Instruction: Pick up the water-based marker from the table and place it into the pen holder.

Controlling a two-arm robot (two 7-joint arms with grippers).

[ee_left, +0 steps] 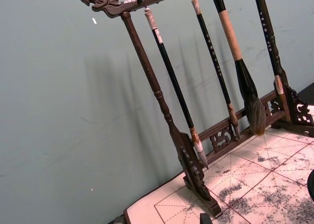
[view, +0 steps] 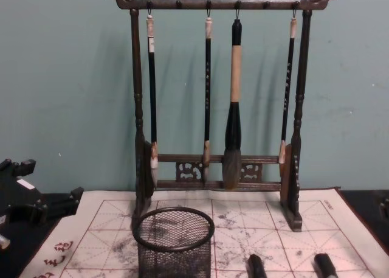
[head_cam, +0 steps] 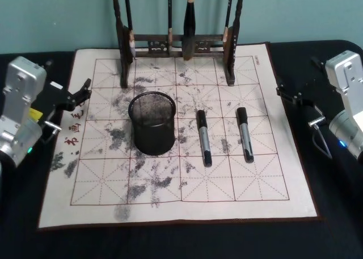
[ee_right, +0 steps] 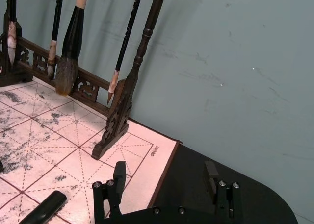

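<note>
On the inked mat (head_cam: pixel 57 202), two markers (head_cam: pixel 204 138) (head_cam: pixel 244 134) lie right of the pen holder (head_cam: pixel 151 123). The right end effector (ee_right: pixel 165 171), gaping empty beyond them, should straddle one barrel crosswise; the left end effector (head_cam: pixel 68 76) idles open opposite.

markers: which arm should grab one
Right. Both markers lie right of the pen holder; the outer marker is nearest the open right gripper, with the left gripper beyond the holder.

The black wire-mesh cylindrical pen holder (head_cam: pixel 152 135) stands upright and empty. At its three o'clock lie two grey-bodied, black-capped water-based markers, the near marker (head_cam: pixel 204 138) and the far marker (head_cam: pixel 244 134). They are parallel and apart, each running twelve to six.
</note>
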